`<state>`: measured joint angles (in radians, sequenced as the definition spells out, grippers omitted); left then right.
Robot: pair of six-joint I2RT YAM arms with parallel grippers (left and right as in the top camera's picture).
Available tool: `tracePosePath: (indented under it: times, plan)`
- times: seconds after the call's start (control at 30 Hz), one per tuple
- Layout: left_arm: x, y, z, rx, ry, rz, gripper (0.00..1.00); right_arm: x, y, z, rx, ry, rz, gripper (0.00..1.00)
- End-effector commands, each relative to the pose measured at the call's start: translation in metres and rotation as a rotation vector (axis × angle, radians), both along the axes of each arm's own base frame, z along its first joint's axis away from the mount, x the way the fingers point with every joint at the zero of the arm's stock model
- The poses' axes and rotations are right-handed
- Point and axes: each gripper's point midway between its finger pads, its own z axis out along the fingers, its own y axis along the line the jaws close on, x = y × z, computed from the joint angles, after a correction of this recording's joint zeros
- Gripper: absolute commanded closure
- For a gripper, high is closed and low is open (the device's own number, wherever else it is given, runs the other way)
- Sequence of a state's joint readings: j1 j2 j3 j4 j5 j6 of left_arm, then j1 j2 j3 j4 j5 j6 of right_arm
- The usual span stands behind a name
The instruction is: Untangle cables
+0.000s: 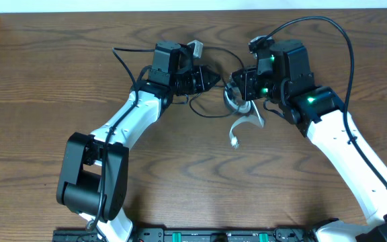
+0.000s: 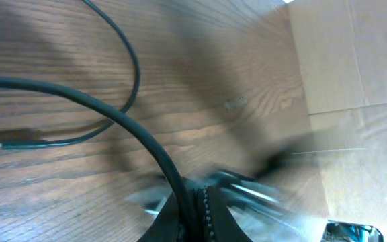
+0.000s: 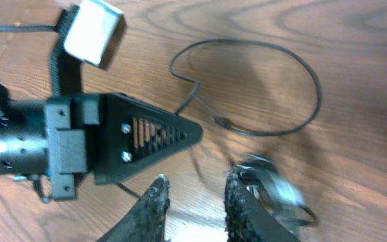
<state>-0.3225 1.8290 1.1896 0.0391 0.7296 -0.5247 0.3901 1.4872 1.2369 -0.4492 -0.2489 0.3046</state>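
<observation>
A blurred black cable (image 2: 113, 114) arcs closest to the left wrist camera, curving from 9 o'clock down to the left end effector (image 2: 199, 202) at 6 o'clock. Its fingers are closed together, with the cord running in at their tips, seemingly pinched there. Beyond it, a thinner-looking stretch of black cord loops across the wooden desk (image 2: 234, 67) and ends in a small dark plug (image 2: 15, 141) at 9 o'clock.

From above, both arms meet just toward 12 o'clock of the desk's centre, tips facing each other, near but apart. The right end effector (image 3: 195, 180) has its two fingers parted by a modest gap, with nothing visible between them. The white cable (image 1: 246, 115) curls against its 6 o'clock side in the overhead view. The cord's tail runs toward 6 o'clock to a small plug end (image 1: 234, 142) lying on bare wood. In the right wrist view that cord is a pale smear at 3 o'clock of one finger, and whether it touches cannot be told.

The black cable's open loop lies at 6 o'clock of the left end effector's tip, and another length trails toward 10 o'clock. A white block (image 3: 94, 32) sits at 11 o'clock in the right wrist view.
</observation>
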Motion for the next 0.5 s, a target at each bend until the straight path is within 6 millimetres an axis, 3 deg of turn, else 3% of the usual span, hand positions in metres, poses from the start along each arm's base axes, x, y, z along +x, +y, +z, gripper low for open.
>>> tracePosePath:
  times: [0.0,0.13,0.33,0.37,0.47]
  plan:
    - [0.007,0.007,-0.005,0.029,-0.010,0.028,0.93,0.003,-0.020,0.007,-0.012,0.015,-0.133,0.75]
    - [0.007,0.014,-0.011,0.077,-0.040,0.016,0.93,0.001,-0.034,-0.004,-0.050,0.059,-0.214,0.75]
    - [-0.001,0.043,-0.045,0.316,-0.045,0.013,0.91,0.001,-0.034,-0.006,-0.053,0.064,-0.214,0.72]
    - [-0.004,0.050,-0.051,0.369,-0.039,0.012,0.88,0.001,-0.034,-0.006,-0.054,0.064,-0.214,0.71]
    - [-0.015,0.076,-0.058,0.538,-0.030,0.011,0.64,0.001,-0.035,-0.006,-0.062,0.063,-0.209,0.68]
